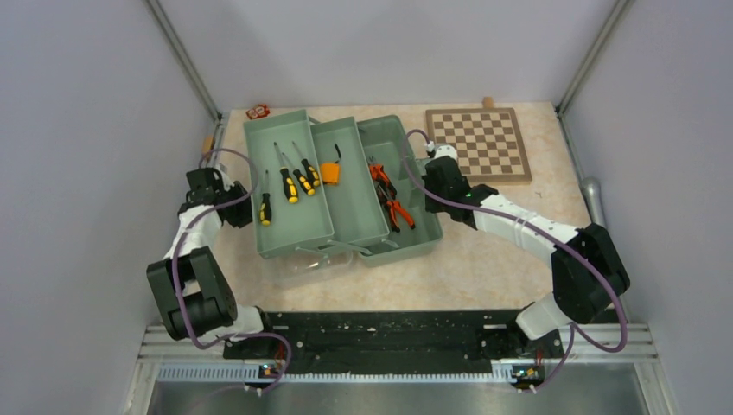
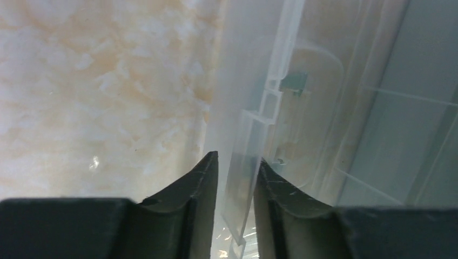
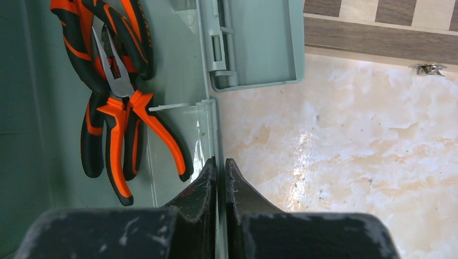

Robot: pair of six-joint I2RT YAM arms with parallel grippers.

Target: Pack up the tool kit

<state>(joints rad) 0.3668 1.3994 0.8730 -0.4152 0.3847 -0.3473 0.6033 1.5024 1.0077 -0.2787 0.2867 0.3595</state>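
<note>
The pale-green toolbox (image 1: 285,238) lies spread open mid-table. Its left tray holds several yellow-black screwdrivers (image 1: 290,181), its middle tray a small orange tape measure (image 1: 330,173), and its right section the orange-handled pliers (image 1: 389,194) (image 3: 116,108). My left gripper (image 1: 242,210) (image 2: 236,156) is at the box's left side. Its fingers are closing on an edge of the translucent lid (image 2: 259,108), which is between them. My right gripper (image 1: 428,177) (image 3: 220,161) is shut on the thin right rim of the toolbox (image 3: 178,70), beside the pliers.
A wooden chessboard (image 1: 480,143) (image 3: 378,32) lies at the back right, close to the box. A small red item (image 1: 258,111) sits at the back left, and a small metal clip (image 3: 429,68) lies near the board. Walls enclose the table on three sides.
</note>
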